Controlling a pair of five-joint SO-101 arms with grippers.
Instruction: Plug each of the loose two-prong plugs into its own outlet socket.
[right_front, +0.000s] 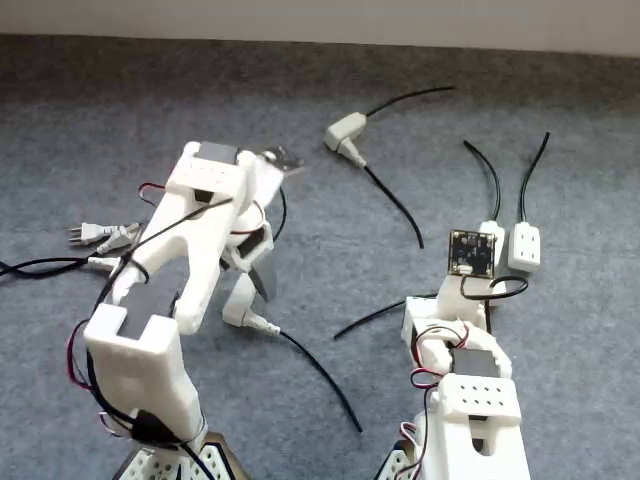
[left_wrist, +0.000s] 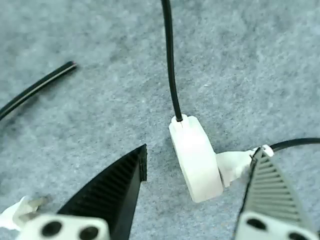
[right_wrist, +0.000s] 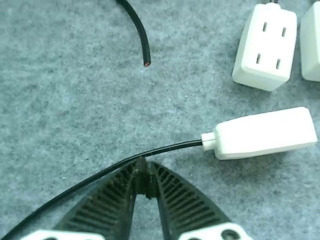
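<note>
High view: L arm reaches over the grey carpet (right_front: 330, 250). The left gripper (right_front: 250, 283) sits low, just beside a white socket body (right_front: 238, 308) w/ a black cord trailing toward the near edge. The loose plug (right_front: 95, 235), prongs bare, lies well apart on the other side of that arm. An angled plug-socket pair (right_front: 345, 135) lies toward the back. Twin outlet blocks (right_front: 510, 245) sit side by side just past the R arm's wrist.

Left wrist view: left gripper (left_wrist: 201, 154) jaws spread wide, either side of the socket body (left_wrist: 196, 157), nothing clamped. A small plug (left_wrist: 231, 167) butts against its side w/ its own cord, prob already seated. The loose plug (left_wrist: 24, 212) lies outside the jaws, by the black finger's base.

Right wrist view: right gripper (right_wrist: 146, 175) jaws together. A black cord (right_wrist: 170, 148) passes right at the tips, can't tell if it's nipped. It runs into a long socket block (right_wrist: 265, 132). One of the outlet blocks (right_wrist: 265, 47) lies near, slots up.

Handling, my read:
- Plug is light, hard, smooth plastic, so likely slippery.
- Its cord is springy and will tug or twist it.
- Take it across the flat sides of the body, behind the prongs, not by the cord.
- Blocks are light too and prob slide on the carpet when pushed, so brace one w/ the other arm
</note>
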